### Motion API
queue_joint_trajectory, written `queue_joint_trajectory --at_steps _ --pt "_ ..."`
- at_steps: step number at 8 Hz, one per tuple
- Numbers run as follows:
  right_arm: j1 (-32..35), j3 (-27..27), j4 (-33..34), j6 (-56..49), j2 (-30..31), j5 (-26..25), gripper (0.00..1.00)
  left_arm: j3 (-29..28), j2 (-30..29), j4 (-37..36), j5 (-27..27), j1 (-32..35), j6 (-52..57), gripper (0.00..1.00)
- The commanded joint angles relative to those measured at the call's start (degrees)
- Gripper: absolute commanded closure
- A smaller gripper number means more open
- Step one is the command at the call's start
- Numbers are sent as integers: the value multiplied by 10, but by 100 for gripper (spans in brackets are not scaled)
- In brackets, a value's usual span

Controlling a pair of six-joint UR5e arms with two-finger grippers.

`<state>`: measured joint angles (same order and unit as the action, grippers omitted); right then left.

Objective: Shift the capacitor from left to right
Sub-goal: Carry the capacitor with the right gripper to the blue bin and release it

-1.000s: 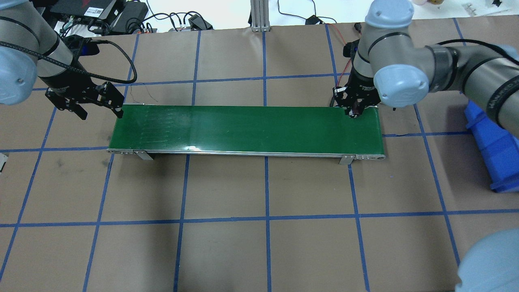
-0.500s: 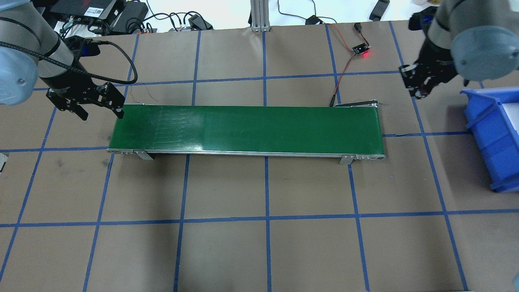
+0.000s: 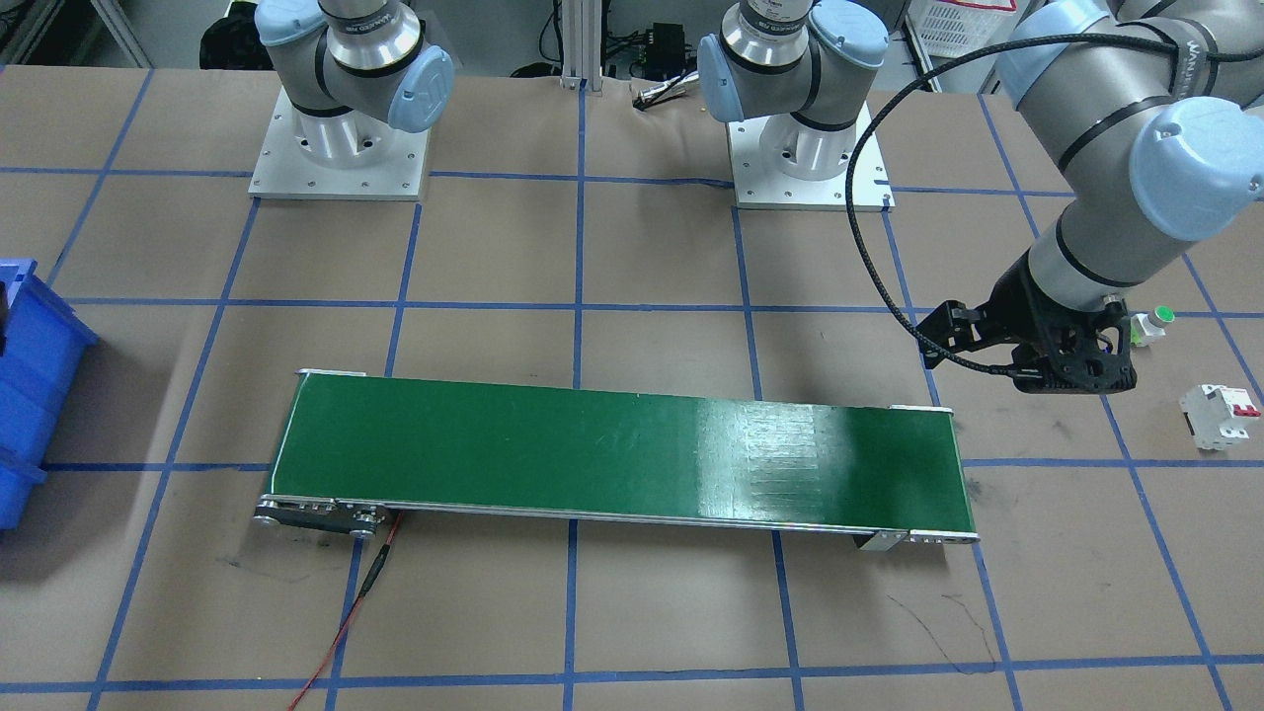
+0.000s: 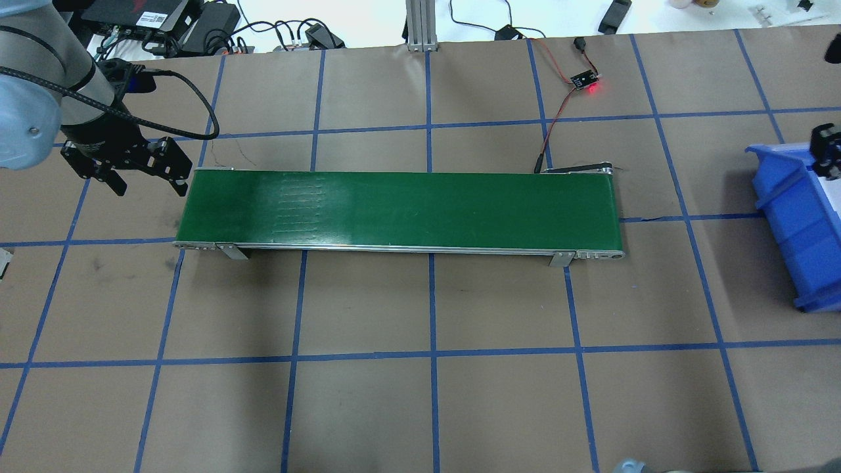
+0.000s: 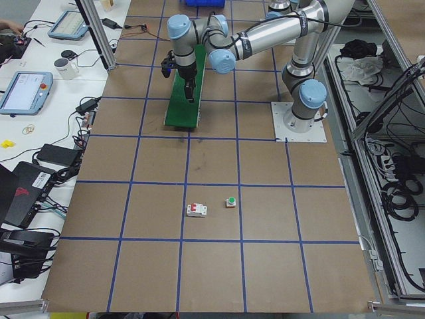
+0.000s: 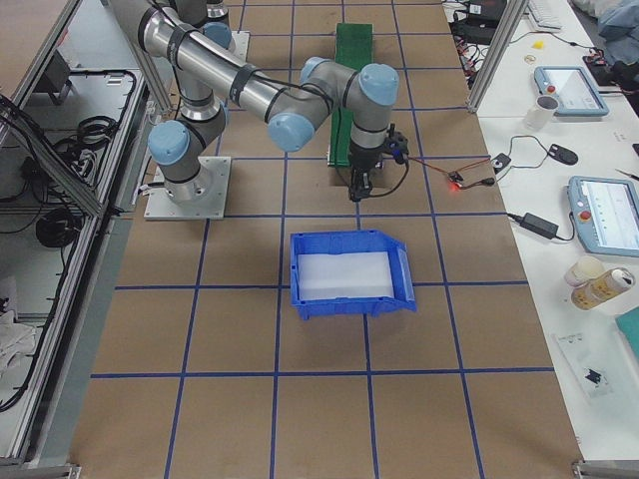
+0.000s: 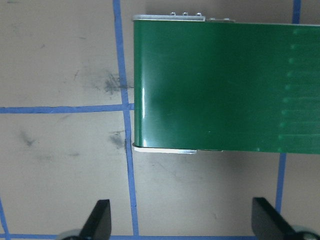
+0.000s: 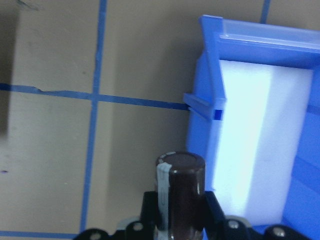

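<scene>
Now the right hand [image 4: 826, 151] is clenched on the capacitor [image 8: 181, 187], which stands upright between its fingers. It hangs aloft by the outer wall of the blue bin [image 8: 205, 125], apparently not quite over the white floor inside. The left hand [image 7: 182, 222] hangs released above the tabletop [image 7: 60, 165], just beside the end of the green conveyor [image 7: 225, 85].

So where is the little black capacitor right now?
In the right wrist view, the capacitor is pinched in the right gripper, right at the blue bin's edge, past the right end of the green belt.
</scene>
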<state>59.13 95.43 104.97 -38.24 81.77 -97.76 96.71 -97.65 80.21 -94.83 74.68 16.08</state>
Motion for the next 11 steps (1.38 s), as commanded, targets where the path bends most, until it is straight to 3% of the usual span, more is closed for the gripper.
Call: queue_joint_trajectory --at_steps 1,4,6,7,8,11 --pt "-91 1 106 -163 -69 6 100 0 -2 -1 -26 3 -6 0" --pt "-119 6 162 -188 -154 41 100 1 -2 -1 -23 3 -6 0" --pt "-119 13 177 -188 -165 42 78 1 -2 -1 -5 3 -7 0" --pt "-119 13 179 -189 -162 42 26 1 -2 -1 -6 3 -7 0" --pt "-119 13 178 -189 -156 36 0 1 -2 -1 -5 3 -7 0" --pt "-113 13 144 -179 -65 42 0 0 -2 -1 -7 3 -6 0"
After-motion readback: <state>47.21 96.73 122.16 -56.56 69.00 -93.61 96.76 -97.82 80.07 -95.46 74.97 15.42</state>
